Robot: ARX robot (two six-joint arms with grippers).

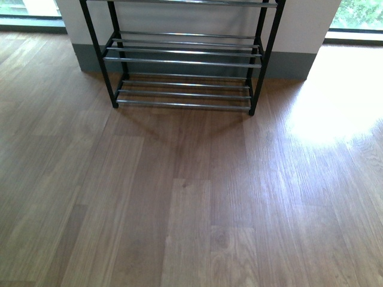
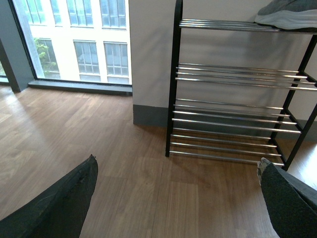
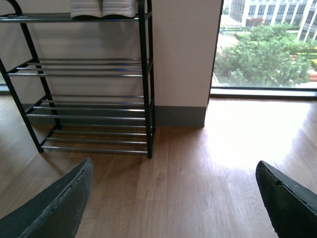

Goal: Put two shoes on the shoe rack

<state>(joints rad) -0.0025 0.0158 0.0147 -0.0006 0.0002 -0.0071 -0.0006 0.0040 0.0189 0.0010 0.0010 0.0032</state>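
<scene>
Two shoes (image 3: 103, 7) up on the shoe rack (image 1: 182, 60): task looks done.
They sit side by side on its top tier, cropped by the frame, so probably the grey sneakers. The left hand (image 2: 177, 163) and right hand (image 3: 174, 163) are spread wide, holding nothing.

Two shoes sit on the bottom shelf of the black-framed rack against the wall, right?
No. The shoes sit on the highest shelf in view, not the bottom one, of the black-framed shoe rack against the wall; the right wrist view shows it.
</scene>
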